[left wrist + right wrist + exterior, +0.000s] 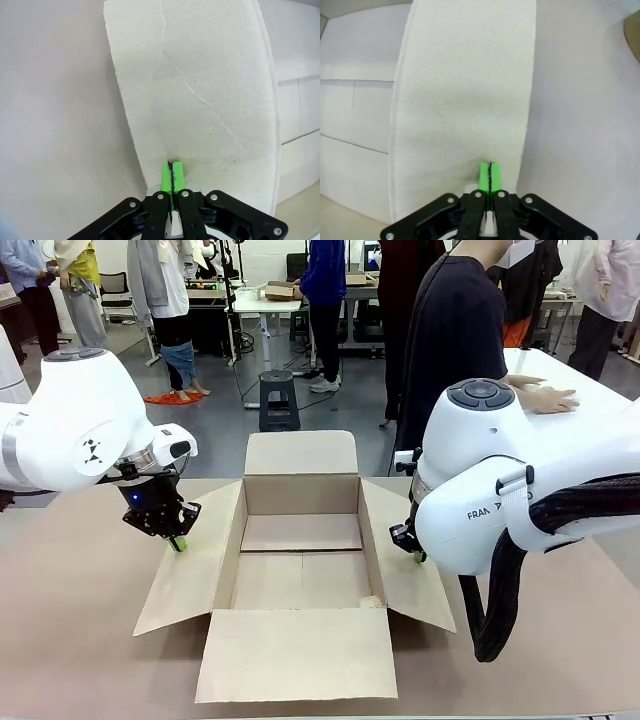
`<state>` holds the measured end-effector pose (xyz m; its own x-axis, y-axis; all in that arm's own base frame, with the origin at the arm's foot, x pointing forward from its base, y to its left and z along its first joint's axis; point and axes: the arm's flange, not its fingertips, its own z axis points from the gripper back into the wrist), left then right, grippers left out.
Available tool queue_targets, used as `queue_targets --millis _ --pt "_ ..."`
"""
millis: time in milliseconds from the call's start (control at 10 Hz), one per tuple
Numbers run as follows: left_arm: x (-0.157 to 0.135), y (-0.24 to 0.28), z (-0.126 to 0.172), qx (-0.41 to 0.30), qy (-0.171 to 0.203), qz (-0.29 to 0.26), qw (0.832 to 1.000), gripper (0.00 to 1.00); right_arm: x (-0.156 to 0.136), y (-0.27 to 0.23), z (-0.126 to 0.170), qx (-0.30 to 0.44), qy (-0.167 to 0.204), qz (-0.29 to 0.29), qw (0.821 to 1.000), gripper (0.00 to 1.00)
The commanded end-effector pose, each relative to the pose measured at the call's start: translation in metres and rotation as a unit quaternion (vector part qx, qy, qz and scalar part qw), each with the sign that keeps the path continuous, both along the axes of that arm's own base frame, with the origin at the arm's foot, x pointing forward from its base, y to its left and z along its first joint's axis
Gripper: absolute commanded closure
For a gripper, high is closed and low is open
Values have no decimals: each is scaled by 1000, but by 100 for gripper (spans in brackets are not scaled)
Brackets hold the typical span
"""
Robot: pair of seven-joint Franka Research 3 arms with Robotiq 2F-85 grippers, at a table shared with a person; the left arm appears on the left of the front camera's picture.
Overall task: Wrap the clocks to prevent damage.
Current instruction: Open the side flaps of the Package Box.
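front view: cardboard box (300, 495) set open at centre of worktop (80, 640), flaps folded outward, inner floor bare cardboard. whereabouts of clocks: cannot be told. left gripper (178, 543) down at outer edge of left flap (190, 570); right gripper (420, 556) down on right flap (405, 585). wrist views: jaws of both fully closed, green pads (166, 175) pressed together with nothing between them, tips appearing to touch the flap surface. judged: box light, stiff across its panels, hinging easily at the creases; best pinched at a flap's free edge or pinned flat from above. clocks judged fragile, better taken by the case than the face. writing: "fran" legible on right arm casing (480, 513); none noted on box.
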<state>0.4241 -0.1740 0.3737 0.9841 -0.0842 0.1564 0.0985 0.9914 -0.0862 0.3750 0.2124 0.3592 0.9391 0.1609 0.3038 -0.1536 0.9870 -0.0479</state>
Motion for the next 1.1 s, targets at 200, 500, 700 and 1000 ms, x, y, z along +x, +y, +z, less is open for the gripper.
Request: queue_targets --millis 200,500,700,1000 --pt "6 -2 -14 -20 12 -16 1000 100 0 0 -2 -1 1 -1 1000 99" --pt "1 -1 -16 3 17 -5 1000 100 0 0 -2 -1 1 -1 1000 99" --pt "1 -1 -16 3 17 -5 1000 100 0 0 -2 -1 1 -1 1000 99" --pt "1 -1 -16 3 17 -5 1000 100 0 0 -2 -1 1 -1 1000 99"
